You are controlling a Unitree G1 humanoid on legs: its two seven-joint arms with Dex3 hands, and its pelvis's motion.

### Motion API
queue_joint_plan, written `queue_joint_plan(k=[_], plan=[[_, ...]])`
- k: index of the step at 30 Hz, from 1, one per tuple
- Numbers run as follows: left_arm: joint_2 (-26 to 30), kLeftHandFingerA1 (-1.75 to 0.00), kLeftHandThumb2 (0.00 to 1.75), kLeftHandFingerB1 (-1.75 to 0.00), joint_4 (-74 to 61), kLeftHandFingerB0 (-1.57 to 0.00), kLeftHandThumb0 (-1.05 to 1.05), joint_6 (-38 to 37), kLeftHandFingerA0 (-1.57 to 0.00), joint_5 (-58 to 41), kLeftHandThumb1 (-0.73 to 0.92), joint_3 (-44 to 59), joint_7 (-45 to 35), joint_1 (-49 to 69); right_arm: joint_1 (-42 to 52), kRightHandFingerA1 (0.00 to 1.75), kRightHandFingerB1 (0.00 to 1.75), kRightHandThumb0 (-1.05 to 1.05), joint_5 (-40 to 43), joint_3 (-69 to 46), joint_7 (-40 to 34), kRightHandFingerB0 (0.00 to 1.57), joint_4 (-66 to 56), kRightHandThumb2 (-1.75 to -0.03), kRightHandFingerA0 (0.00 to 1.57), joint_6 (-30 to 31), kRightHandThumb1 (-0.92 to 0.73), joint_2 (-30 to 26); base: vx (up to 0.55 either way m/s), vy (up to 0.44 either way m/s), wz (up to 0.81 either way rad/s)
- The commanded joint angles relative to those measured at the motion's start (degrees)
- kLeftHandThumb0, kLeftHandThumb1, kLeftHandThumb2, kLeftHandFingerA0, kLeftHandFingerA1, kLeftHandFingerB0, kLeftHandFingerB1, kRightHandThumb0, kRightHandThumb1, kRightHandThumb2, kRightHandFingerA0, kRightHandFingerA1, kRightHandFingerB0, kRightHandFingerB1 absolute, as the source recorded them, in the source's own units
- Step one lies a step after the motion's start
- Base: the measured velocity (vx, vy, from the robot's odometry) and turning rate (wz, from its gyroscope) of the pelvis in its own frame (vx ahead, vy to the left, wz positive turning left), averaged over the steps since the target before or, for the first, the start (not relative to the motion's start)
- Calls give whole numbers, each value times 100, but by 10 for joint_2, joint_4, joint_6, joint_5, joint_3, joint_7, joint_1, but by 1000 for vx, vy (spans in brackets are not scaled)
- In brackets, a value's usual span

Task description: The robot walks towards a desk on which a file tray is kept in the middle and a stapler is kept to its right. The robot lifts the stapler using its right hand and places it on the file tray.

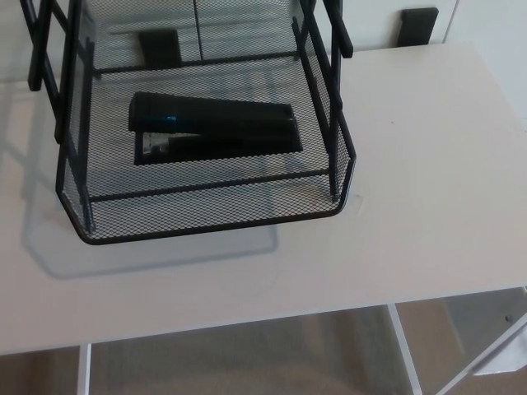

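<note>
Bright, soft light falls here, with no hard glare; the white desk (428, 164) looks washed out toward its far right corner; the mesh file tray (206, 218) throws a pale, blurred shadow (165, 251) toward the desk's front and left edges, so light comes from the far right; a bluish glint sits on the black stapler (214, 127); everything looks slightly soft.

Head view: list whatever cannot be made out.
File tray: upper part cut off by the top edge.
Stapler: underside hidden by its own body.
Dark block beyond the desk: unidentifiable.
Both hands: outside the frame.
</note>
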Motion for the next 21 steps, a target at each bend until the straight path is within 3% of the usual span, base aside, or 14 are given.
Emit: queue_joint_plan(k=[1,2,3,7,8,9,11,12,14,15,18,20,21], plan=[[15,-76,135,-66,-4,0,-63,-34,-16,6,64,-2,-12,6,4,103,89,-61,62,0,9,10,1,-53,39,-11,-50,-15,0,0,0],[14,-75,133,-69,-6,-5,-63,-39,-14,8,61,-3,-6,8,24,88,68,-63,36,31,0,17,-22,-86,55,-45,-37,-14,0,0,0],[14,-73,130,-65,-4,0,-60,-34,-14,5,58,-1,-7,6,23,96,81,-65,40,33,-11,12,-23,-54,36,-39,-53,-13,0,0,0],[10,-72,131,-65,6,0,-61,-19,-11,-3,60,8,-9,-2,6,102,87,-62,73,31,10,9,32,-56,26,-41,-52,-29,0,0,0],[10,-96,127,-94,2,-39,-103,-21,-39,-1,75,6,-6,1,5,82,71,-67,57,47,-4,18,45,-78,41,-67,-40,-32,0,0,0],[9,-73,136,-69,1,0,-69,-13,-5,-12,65,17,-13,0,9,83,72,-71,54,57,1,16,44,-80,41,-73,-41,-36,0,0,0],[10,-72,133,-68,-7,0,-65,-10,-6,-13,61,19,-23,3,4,84,72,-68,68,57,4,17,56,-79,41,-74,-41,-40,0,0,0],[11,-75,134,-71,-8,-10,-65,-22,-15,1,61,9,-11,6,12,96,85,-69,63,68,-1,12,39,-56,42,-73,-53,-41,0,0,0],[12,-75,133,-69,-10,-3,-66,-33,-12,2,60,8,-10,11,20,90,80,-72,46,89,-21,15,35,-56,49,-95,-54,-43,0,0,0],[12,-73,133,-67,-12,0,-65,-20,-9,1,61,8,-12,8,21,96,84,-64,78,71,-3,11,33,-54,41,-91,-52,-39,0,0,0],[12,-71,132,-68,-12,-4,-61,-19,-10,0,61,9,-15,9,11,90,79,-68,70,87,-17,14,57,-57,46,-91,-53,-45,0,0,0],[12,-73,134,-68,-14,-3,-64,-18,-11,4,63,7,-8,9,17,95,80,-69,85,82,-14,14,47,-56,38,-95,-50,-41,0,0,0],[11,-74,132,-67,-13,-2,-62,-24,-14,4,60,8,-8,10,17,84,72,-67,94,78,-6,18,44,-78,39,-84,-41,-42,0,0,0]])
